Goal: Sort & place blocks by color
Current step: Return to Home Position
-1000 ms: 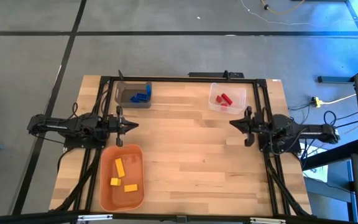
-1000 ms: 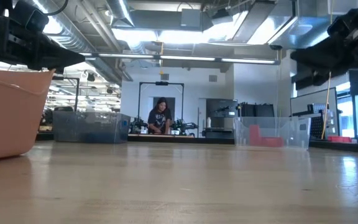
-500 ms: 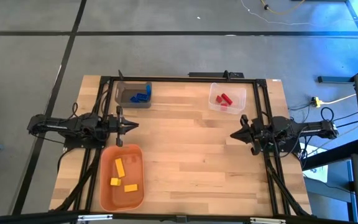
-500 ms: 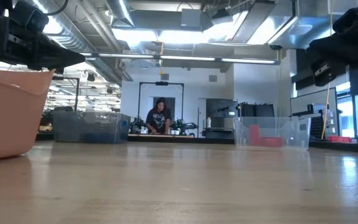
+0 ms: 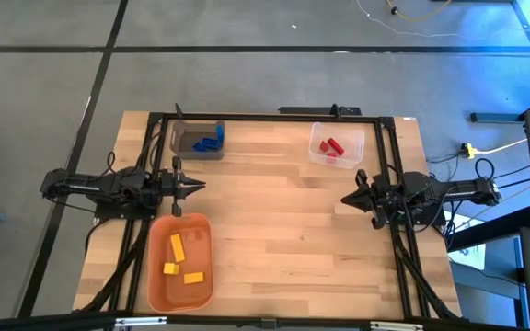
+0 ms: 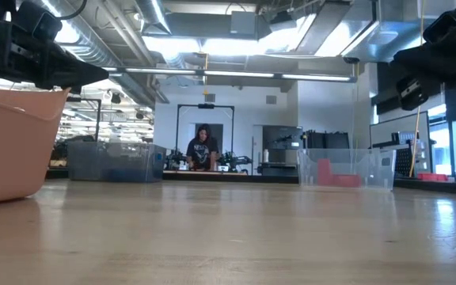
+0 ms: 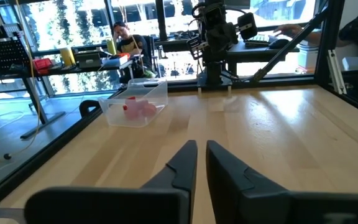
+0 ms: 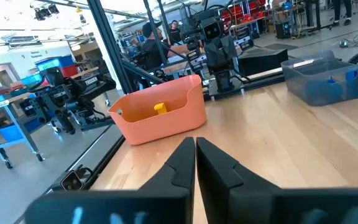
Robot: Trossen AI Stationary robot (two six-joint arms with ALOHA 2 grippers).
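Mid-left, left gripper (image 5: 194, 187) hangs pressed together, empty. 3 yellow blocks (image 5: 178, 246) lie in the orange bin (image 5: 187, 296) lower left; blue blocks (image 5: 209, 142) upper left, red blocks (image 5: 331, 145) upper right, each binned. Mid-right, right gripper (image 5: 348, 199) likewise closed. Apparently homing; nothing left to fetch.

In the low view the orange plastic bin (image 6: 10, 142) is cut off at the left edge and its wall hides its contents. The small blue plastic bricks (image 5: 209, 142) in the grey bin (image 5: 182, 140) are too small to count; the red plastic bricks (image 7: 135, 107) blur behind the clear bin's (image 7: 157, 87) wall.
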